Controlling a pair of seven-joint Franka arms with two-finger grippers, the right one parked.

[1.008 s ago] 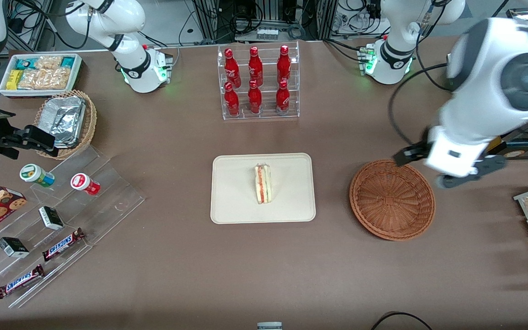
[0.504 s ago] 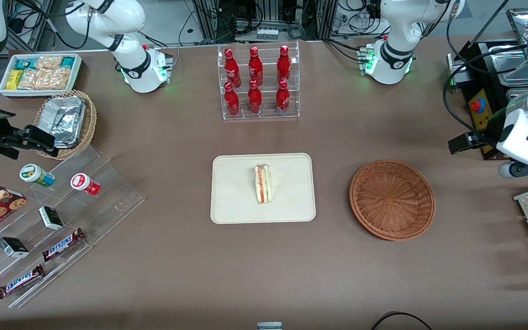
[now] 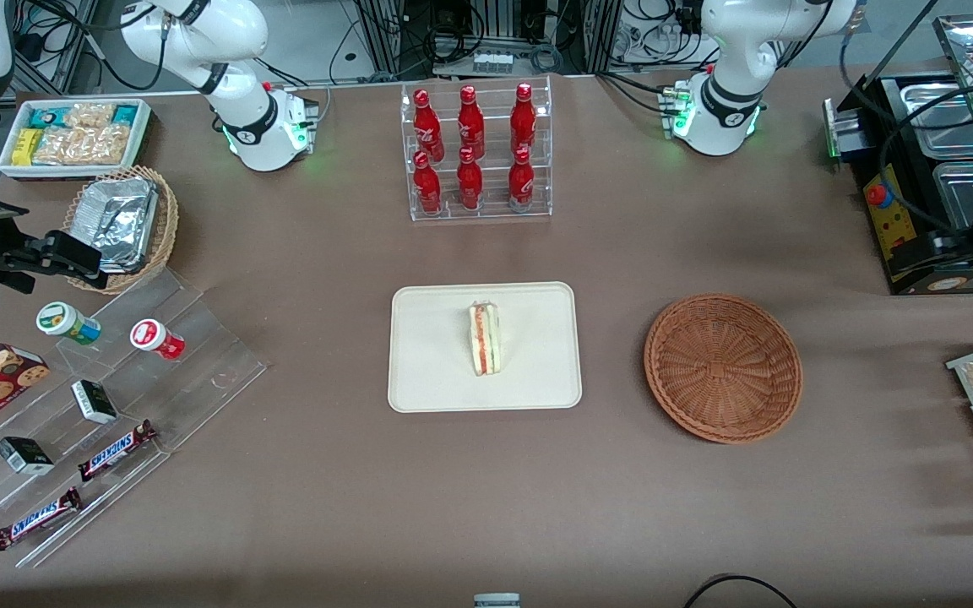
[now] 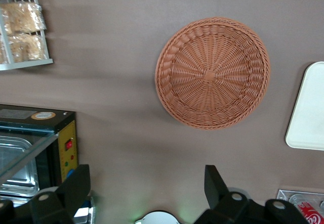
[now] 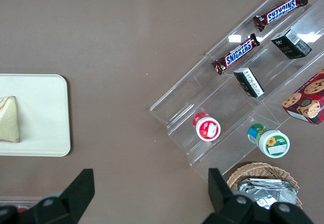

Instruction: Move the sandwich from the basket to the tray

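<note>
Brown counter point(image 3: 284, 507) fills my front view, crowded at both ends and open in the middle. On it the cream tray point(image 3: 436, 355) sits at the centre, and the round reddish-brown basket point(image 3: 723, 367) lies beside it toward the working arm's end, apart from it. From the left wrist camera the basket point(image 4: 212, 72) shows nothing inside but bare weave. The sandwich point(image 3: 484, 338) stands on its edge in the middle of the tray, filling stripes facing up, clear of the rim. My tool point(image 4: 147, 193) hangs high above the counter near the working arm's end, well apart from both basket and tray, its fingers point(image 4: 215, 183) spread wide with nothing between them. I judge the placing done; the remaining step is parking the arm, best kept high and clear of the oven box point(image 3: 917, 219) nearby.
</note>
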